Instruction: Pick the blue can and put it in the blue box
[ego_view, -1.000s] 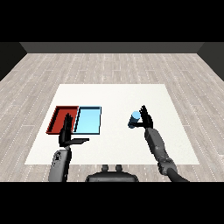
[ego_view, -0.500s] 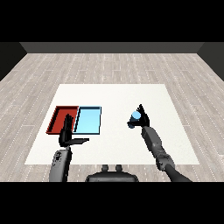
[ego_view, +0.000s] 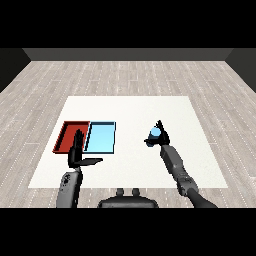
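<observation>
blue can (ego_view: 154, 133) in curled right hand (ego_view: 161, 138), bare table (ego_view: 131, 111) between it and light blue tray (ego_view: 100, 138); left hand (ego_view: 78, 154) open

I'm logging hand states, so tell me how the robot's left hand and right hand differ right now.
The right hand is curled round the blue can; the left hand holds nothing, fingers straight and thumb out. The left hand sits in front of the red tray and light blue tray; the right hand is off to their right. Both are black.

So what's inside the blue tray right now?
Nothing shows inside the light blue tray; its floor looks bare. The blue can is off to the side, held in the right hand. The left hand covers only part of the red tray.
</observation>
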